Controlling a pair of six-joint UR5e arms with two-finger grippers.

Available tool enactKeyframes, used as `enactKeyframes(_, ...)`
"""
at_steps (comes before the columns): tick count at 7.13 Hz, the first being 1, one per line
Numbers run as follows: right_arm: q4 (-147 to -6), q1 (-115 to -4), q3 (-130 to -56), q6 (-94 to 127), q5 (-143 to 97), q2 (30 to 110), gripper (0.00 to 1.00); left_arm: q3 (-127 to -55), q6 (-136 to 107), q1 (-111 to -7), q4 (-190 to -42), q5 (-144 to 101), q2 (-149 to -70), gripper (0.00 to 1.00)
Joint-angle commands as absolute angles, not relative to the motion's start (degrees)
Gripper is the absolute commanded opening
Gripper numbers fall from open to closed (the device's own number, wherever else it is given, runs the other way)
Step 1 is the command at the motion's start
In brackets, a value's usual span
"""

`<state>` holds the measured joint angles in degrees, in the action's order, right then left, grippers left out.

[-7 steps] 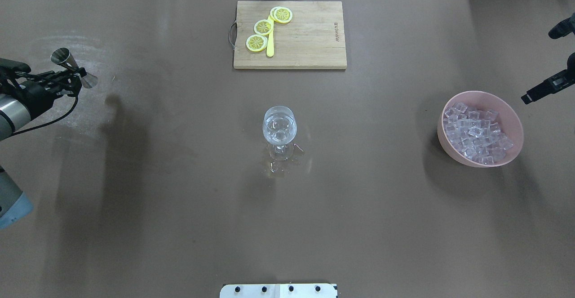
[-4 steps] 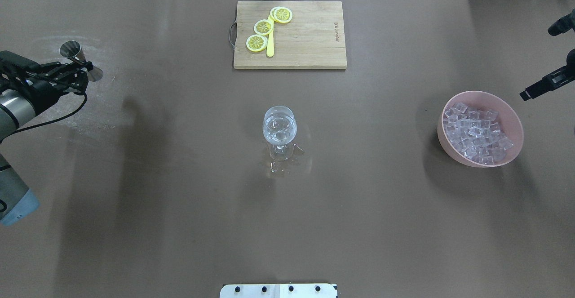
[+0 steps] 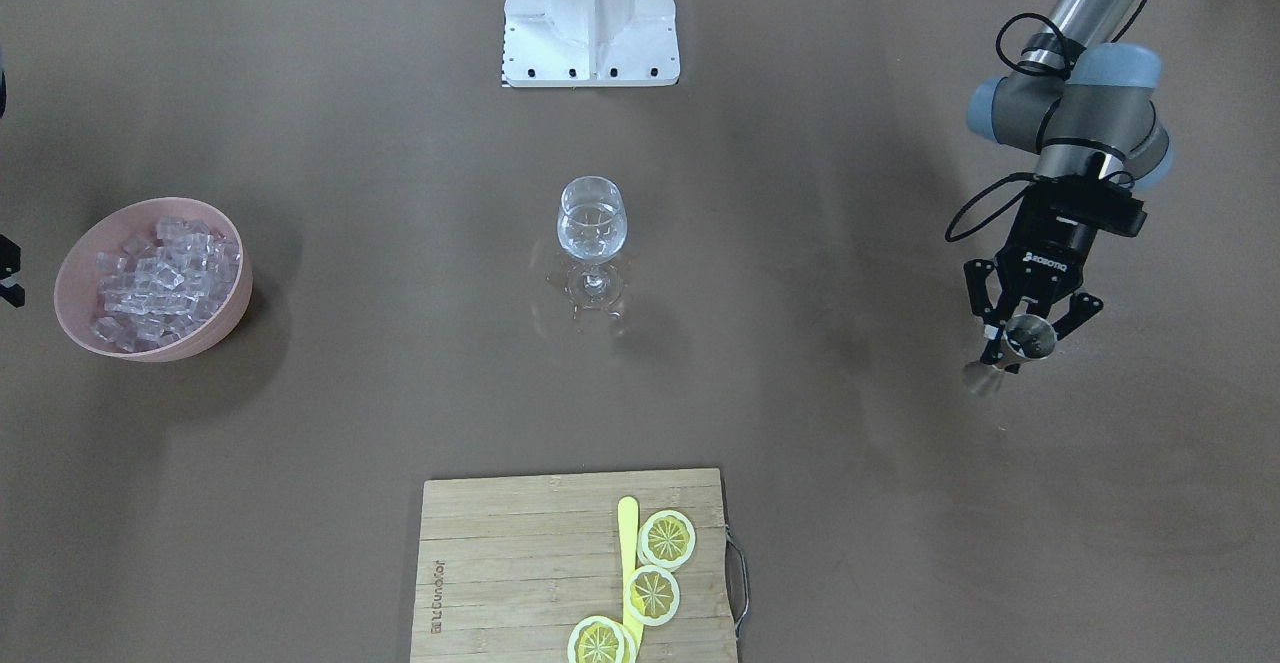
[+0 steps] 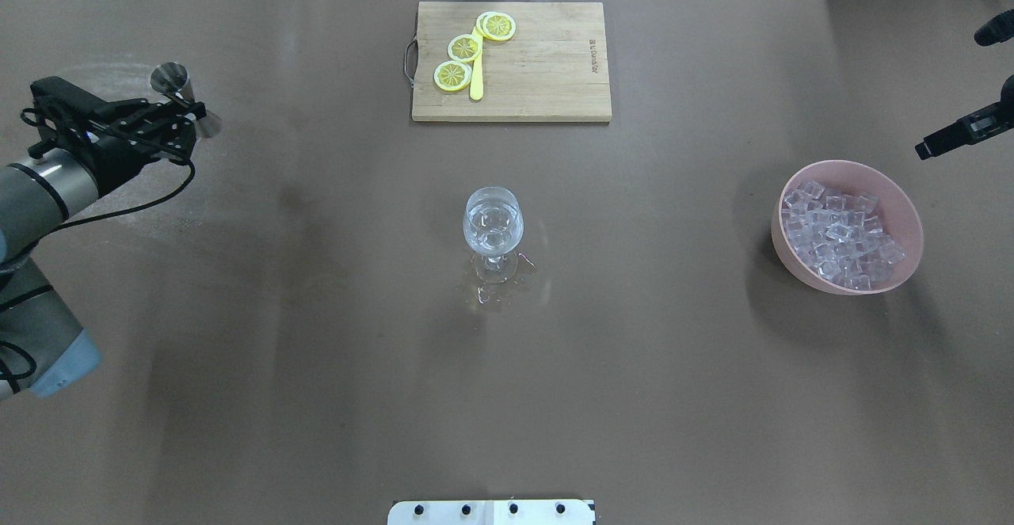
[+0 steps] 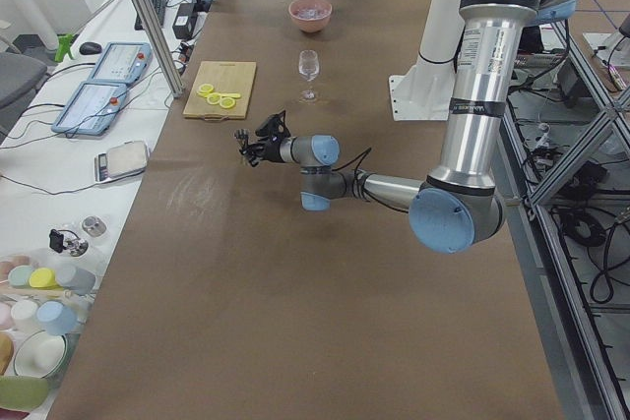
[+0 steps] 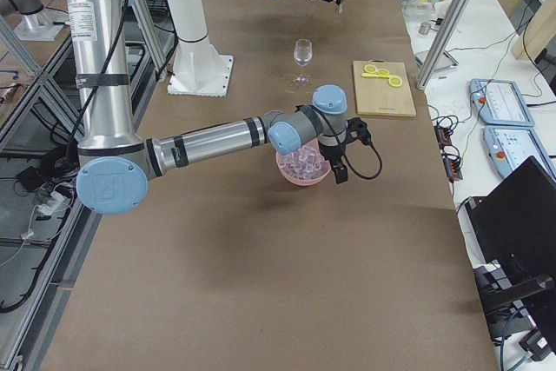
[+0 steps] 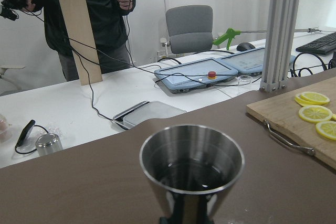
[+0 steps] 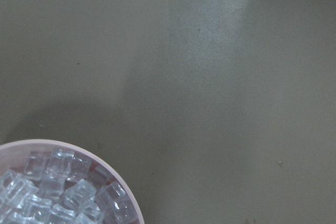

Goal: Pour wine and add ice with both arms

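Pour step: your L hand (image 4: 188,105) grips the jigger (image 4: 169,77); next carry it level to the glass (image 4: 492,220), tip. R hand (image 4: 962,133): open, empty.

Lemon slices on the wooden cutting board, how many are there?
3 yellow lemon slices show clearly on the wooden cutting board: the middle one, one nearer its metal handle, one by the far edge. A rim beside that last may be a fourth, mostly hidden.
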<state>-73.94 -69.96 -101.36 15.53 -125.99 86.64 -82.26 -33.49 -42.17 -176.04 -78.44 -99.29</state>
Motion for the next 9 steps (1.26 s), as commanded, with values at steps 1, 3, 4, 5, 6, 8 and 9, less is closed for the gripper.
enactKeyframes(1, -72.5, -70.0, -102.6, 22.8, -126.3, 87.4, 1.0, -83.9, -29.7, -39.9, -171.3, -78.4, -102.6, 0.0)
enactKeyframes(3, -72.5, -70.0, -102.7, 24.5, -126.3, 87.5, 1.0, -88.9, -29.1, -39.7, -166.5, -78.7, -103.2, 0.0)
enactKeyframes(4, -72.5, -70.0, -102.7, 24.9, -126.2, 87.5, 1.0, -92.8, -29.2, -38.7, -162.1, -81.7, -104.1, 0.0)
enactKeyframes(5, -72.5, -70.0, -103.4, 26.7, -126.3, 87.8, 1.0, -93.2, -29.1, -38.2, -161.4, -84.4, -106.3, 0.0)
enactKeyframes(6, -72.5, -70.0, -103.4, 27.4, -126.3, 87.8, 1.0, -92.4, -28.7, -36.5, -161.1, -84.1, -108.7, 0.0)
enactKeyframes(8, -72.5, -70.0, -103.5, 29.3, -126.3, 87.8, 1.0, -92.9, -18.0, -35.2, -161.1, -83.8, -111.1, 0.0)
enactKeyframes(9, -72.5, -70.0, -103.8, 30.7, -126.2, 87.8, 1.0, -93.2, -14.5, -35.2, -161.1, -83.1, -111.5, 0.0)
